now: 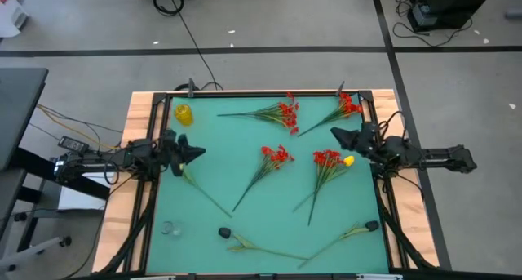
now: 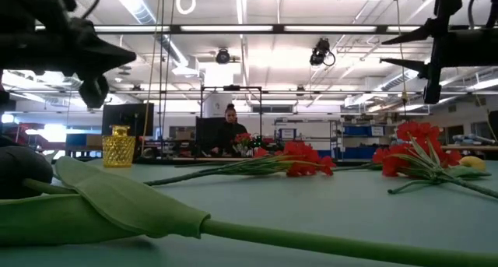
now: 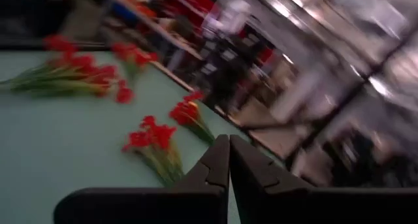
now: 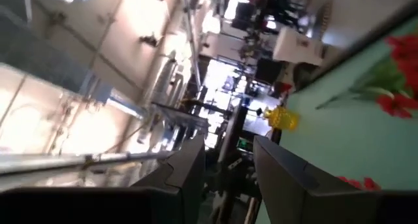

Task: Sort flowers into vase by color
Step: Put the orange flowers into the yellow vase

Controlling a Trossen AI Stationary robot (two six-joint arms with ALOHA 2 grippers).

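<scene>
Lying scattered, thin-stemmed red flowers [image 1: 277, 156] share the mat with a squat faceted yellow vase [image 1: 183, 113].

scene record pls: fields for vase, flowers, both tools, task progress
vase: yellow vase, far-left corner of the green mat, holds no flowers
red flowers: four sprays loose on mat, e.g.
yellow tulip: one head beside a red spray, right side
left tool: at left edge, raised, shut, empty
right tool: at right edge, raised, open, empty
progress: nothing sorted yet
</scene>
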